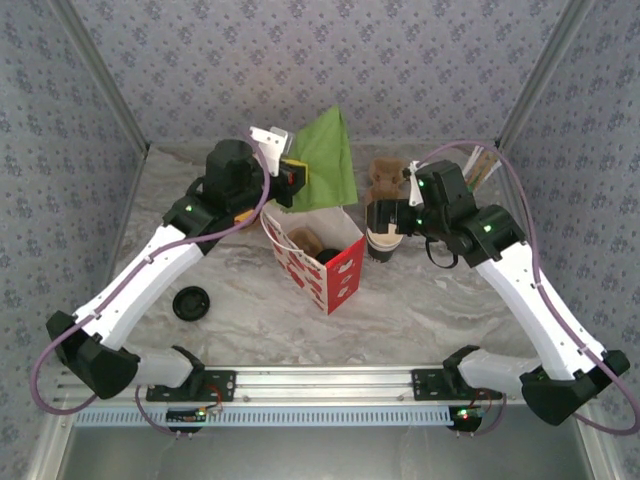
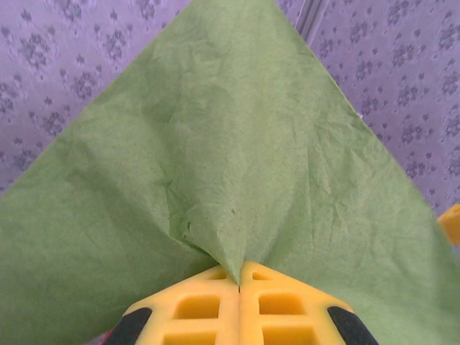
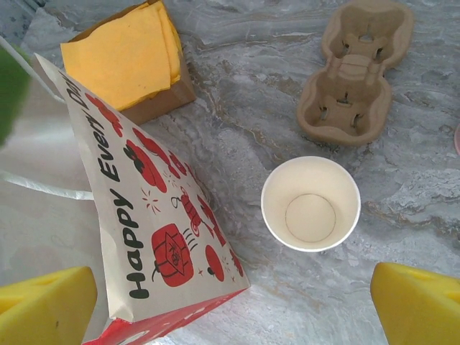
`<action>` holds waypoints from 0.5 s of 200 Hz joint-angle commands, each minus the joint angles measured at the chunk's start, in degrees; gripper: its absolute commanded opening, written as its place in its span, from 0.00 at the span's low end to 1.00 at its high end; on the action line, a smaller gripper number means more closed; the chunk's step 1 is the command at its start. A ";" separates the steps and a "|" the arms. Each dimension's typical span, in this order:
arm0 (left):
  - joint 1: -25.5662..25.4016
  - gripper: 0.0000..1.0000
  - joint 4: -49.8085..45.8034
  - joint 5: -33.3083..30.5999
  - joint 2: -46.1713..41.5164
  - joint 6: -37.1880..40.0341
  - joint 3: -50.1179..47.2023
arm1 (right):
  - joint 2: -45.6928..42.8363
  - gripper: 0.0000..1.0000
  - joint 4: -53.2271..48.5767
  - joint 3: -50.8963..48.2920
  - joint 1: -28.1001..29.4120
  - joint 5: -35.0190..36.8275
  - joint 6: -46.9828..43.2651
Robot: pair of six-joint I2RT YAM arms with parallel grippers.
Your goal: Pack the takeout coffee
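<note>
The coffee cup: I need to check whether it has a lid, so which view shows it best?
The right wrist view: it looks straight down into the coffee cup, lidless, whole rim visible. The top external view gives its dark side, small, by the right gripper. The left wrist view faces a green napkin.

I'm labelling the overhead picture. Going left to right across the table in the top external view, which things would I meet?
black lid → red-and-white paper bag → takeout coffee cup
</note>
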 commanded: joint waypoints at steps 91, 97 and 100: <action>-1.06 0.00 8.91 5.69 -7.19 3.19 -10.78 | -1.26 1.00 -2.33 -0.06 0.27 1.42 1.16; -1.02 0.00 8.69 5.88 -7.28 3.19 -11.02 | -1.31 1.00 -2.36 -0.06 0.28 1.41 1.18; -1.05 0.00 8.61 6.07 -7.32 3.20 -11.18 | -1.28 1.00 -2.35 -0.13 0.32 1.41 1.17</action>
